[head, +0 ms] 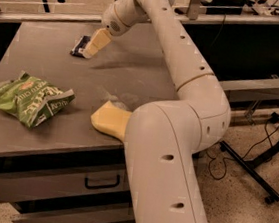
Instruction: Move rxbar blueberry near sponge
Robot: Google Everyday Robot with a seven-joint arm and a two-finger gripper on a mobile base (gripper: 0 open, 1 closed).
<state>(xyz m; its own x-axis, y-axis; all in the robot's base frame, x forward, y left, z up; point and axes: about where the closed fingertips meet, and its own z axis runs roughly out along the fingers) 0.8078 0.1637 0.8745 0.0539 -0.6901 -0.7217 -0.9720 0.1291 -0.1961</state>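
The rxbar blueberry (79,46), a small dark flat bar with a pale patch, lies at the far left of the grey table (133,77). My gripper (96,44) hangs right over its right edge, pale fingers pointing down at it. The sponge (109,120), a pale yellow foam block, lies near the table's front edge; my arm's forearm (164,156) hides its right part.
A green chip bag (30,98) lies at the front left of the table. Drawers (46,181) sit under the table front. A black stand's legs and cables (254,162) are on the floor to the right.
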